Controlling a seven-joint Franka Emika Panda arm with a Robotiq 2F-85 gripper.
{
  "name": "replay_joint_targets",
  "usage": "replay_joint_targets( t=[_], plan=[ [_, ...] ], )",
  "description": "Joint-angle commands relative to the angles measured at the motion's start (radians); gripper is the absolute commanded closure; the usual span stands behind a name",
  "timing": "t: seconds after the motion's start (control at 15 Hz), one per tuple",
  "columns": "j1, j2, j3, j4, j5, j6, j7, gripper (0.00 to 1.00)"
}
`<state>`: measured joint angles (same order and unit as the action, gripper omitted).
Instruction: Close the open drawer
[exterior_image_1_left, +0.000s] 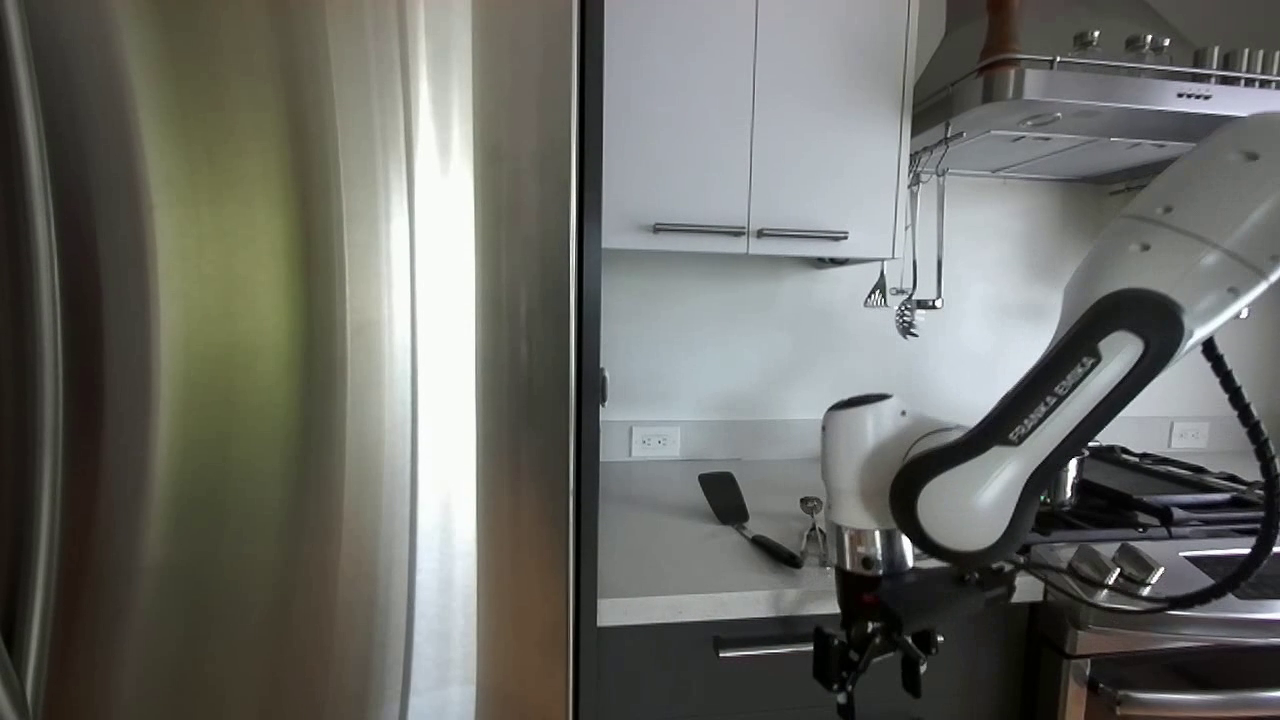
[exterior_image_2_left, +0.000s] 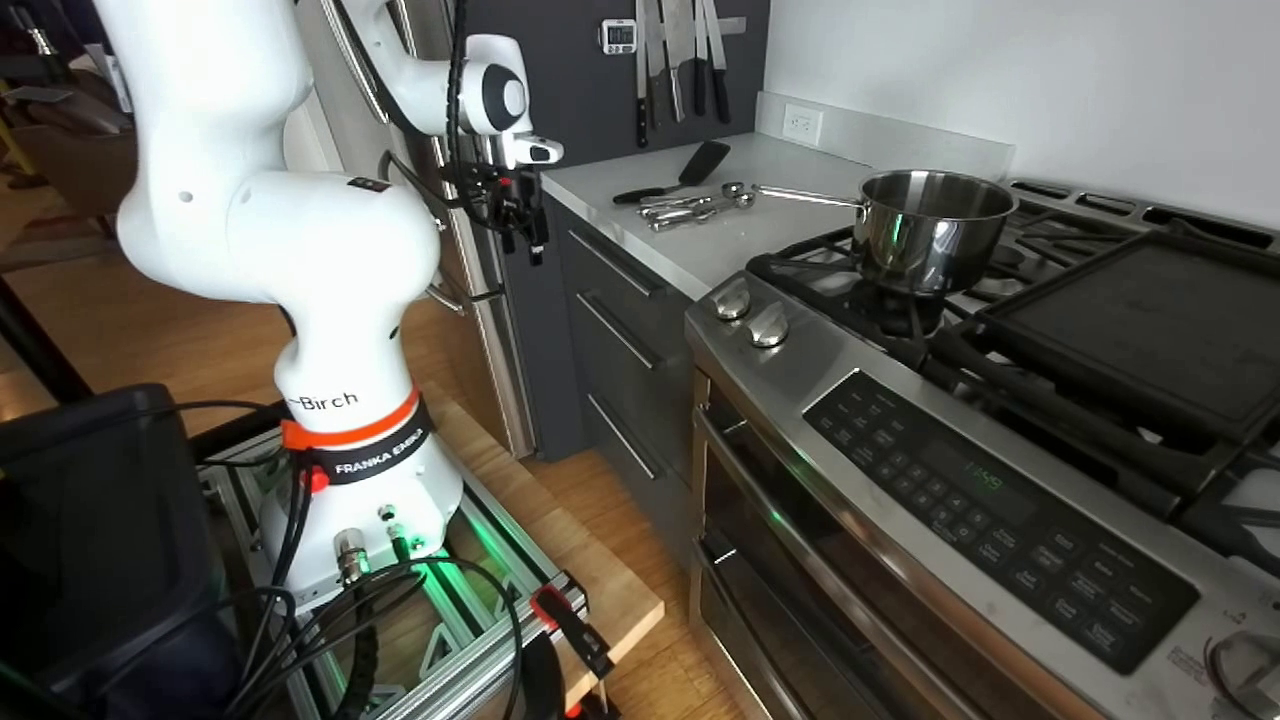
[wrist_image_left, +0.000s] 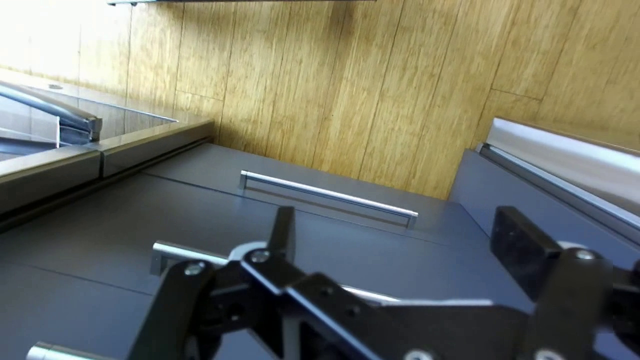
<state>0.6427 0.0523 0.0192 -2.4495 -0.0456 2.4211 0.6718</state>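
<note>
Robotiq gripper (exterior_image_2_left: 522, 250) held spread — top dk-grey drawer (exterior_image_2_left: 606, 277) seen closed at its 4 o'clock in an ext. view.

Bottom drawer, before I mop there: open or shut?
Shut: in the wrist view, the bottom drawer sits flush with the middle drawer, not protruding.

Spread jaws are partly hiding the drawer handle (exterior_image_1_left: 765, 650).
In an exterior view, the refrigerator (exterior_image_1_left: 240, 380) is running past the left edge.
</note>
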Motion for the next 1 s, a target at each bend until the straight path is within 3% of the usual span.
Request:
replay_joint_targets(
  t=[0.0, 0.27, 0.53, 0.6, 0.67, 0.93],
  plan=[
    [-0.127, -0.241, 0.113, -0.123, 0.023, -0.038, -0.099, 0.0],
    [-0.23, -0.474, 0.178, -0.185, 0.081, -0.108, -0.208, 0.0],
    [-0.286, -0.646, 0.168, -0.2, 0.154, -0.184, -0.321, 0.0],
    [-0.288, -0.67, 0.161, -0.201, 0.164, -0.185, -0.372, 0.0],
    [-0.316, -0.59, 0.203, -0.154, 0.156, -0.173, -0.319, 0.0],
    [-0.323, -0.657, 0.195, -0.176, 0.171, -0.183, -0.369, 0.0]
  ],
)
